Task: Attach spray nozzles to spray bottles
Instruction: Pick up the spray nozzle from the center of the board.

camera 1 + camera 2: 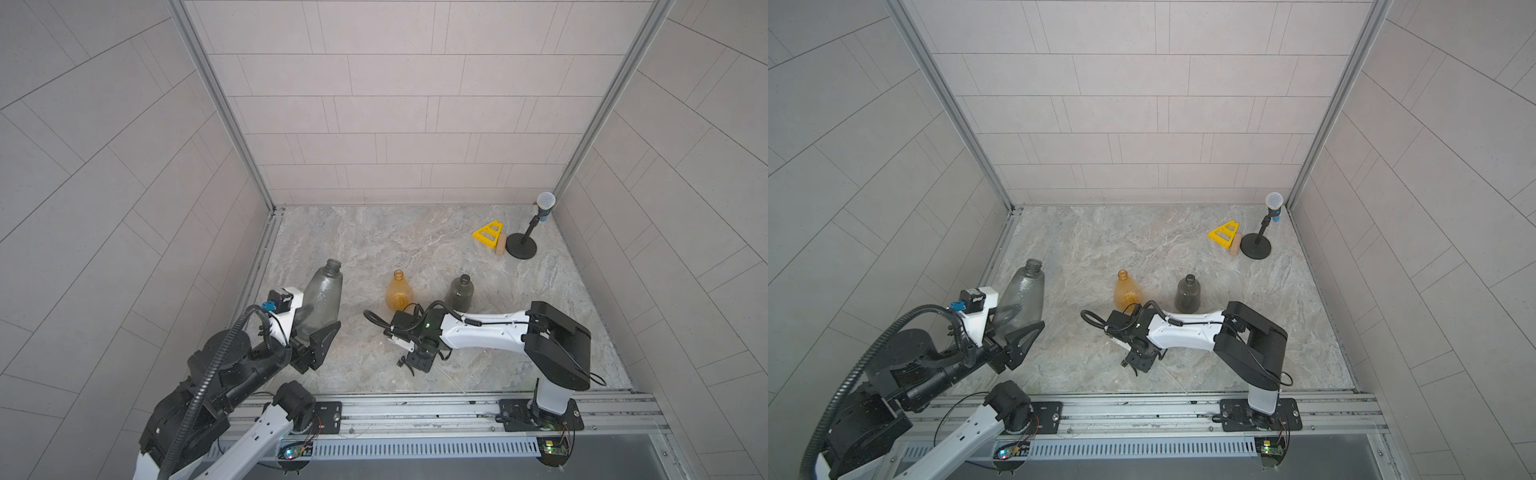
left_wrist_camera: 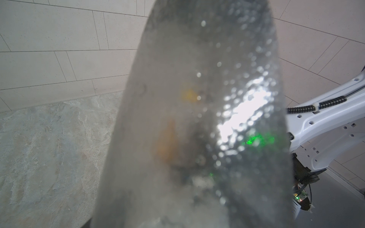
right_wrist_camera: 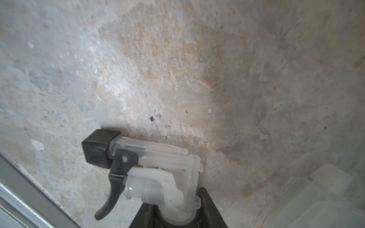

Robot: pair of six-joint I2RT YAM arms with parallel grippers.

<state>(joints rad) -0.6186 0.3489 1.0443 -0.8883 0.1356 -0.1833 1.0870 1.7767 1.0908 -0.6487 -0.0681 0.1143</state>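
Spray nozzles [image 3: 154,171] are sitting on none of the three bottles so far, and only this white-and-black one is showing plainly; the other two I cannot make out. It is lying low at the counter [image 1: 374,237], near the amber bottle [image 1: 399,293] and on the robot's side of it, though I cannot tell whether its black tip is touching the marble. The right tool [image 3: 175,211] is standing with its black jaws on either side of the nozzle's collar, but I cannot tell whether they are pinching it. The left tool [image 1: 311,332] is gripping the large grey bottle [image 1: 322,299] by its lower body, holding it lifted and tilted well off to the robot's left of the amber bottle, with its open neck pointing up and away from the robot. The amber bottle itself is standing upright with a bare neck. The small grey bottle [image 1: 460,293] is standing upright near it on the robot's right, bare-necked too. As I judge it, nothing is finished: the first pairing is only being prepared. Lifting the nozzle, feeding its tube into the raised neck, screwing the collar down and repeating for the two other bottles are all waiting to be done.
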